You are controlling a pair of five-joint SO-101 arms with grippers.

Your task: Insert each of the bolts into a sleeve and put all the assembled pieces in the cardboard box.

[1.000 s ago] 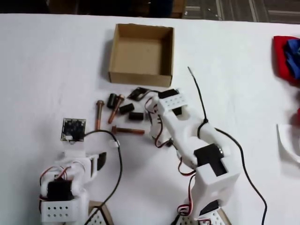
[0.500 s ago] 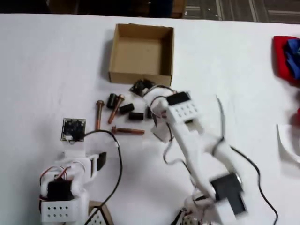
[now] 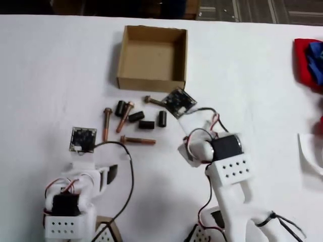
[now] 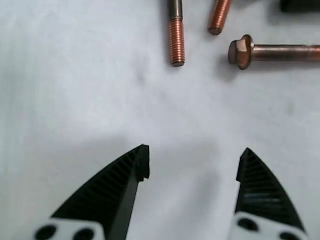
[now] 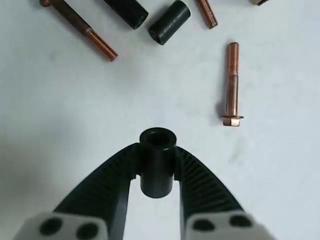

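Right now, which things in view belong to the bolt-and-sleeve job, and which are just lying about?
Job: cardboard box; bolts; loose sleeves; held sleeve in the right end effector.
Lying about: red and blue cloth; white object at the table's right edge.

High view, 7 o'clock: left arm (image 3: 68, 204) has white printed shells, a black servo block, red and black wires, and a plate with rows of small holes. Square dark left camera board (image 3: 82, 139) at its 12 o'clock, with a thin black cable (image 3: 129, 171) looping off.
5 o'clock: right arm (image 3: 229, 174) has the same white shells, black servo (image 3: 225, 146), holed plate, red-white wires and right camera board (image 3: 179, 101).
Left gripper (image 4: 194, 154) and right gripper (image 5: 157, 150): black triangular fingers, ribbed inner faces, white bases with round holes.
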